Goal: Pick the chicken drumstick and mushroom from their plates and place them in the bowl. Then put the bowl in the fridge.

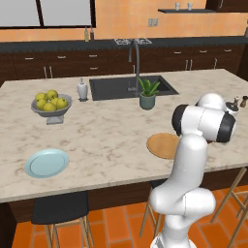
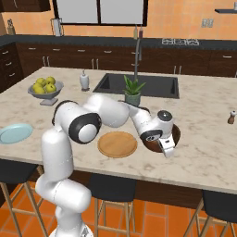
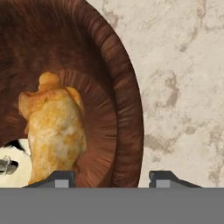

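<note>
the chicken drumstick (image 3: 54, 131) lies inside the bowl (image 3: 127, 113), lumpy and golden-orange with a crusty fried skin. the mushroom (image 3: 11, 166) sits touching it at the bowl's floor, pale and smooth with a dark patch. the bowl is round and deep, dark brown with fine ribbed wood grain running across its rim and inner wall. my hand (image 3: 109, 178) straddles that rim, one dark finger (image 3: 61, 178) inside the bowl and the other outside over the stone; the fingers stand apart on either side of the wall, and i cannot tell whether they press it yet. the tabletop (image 3: 183, 87) is beige marble with grey-brown veins. beside the bowl lies the tan wood-like plate (image 2: 117, 144), flat and bare; the glossy light blue plate (image 1: 47, 162) rests well apart near the edge. i can read no writing anywhere.
</note>
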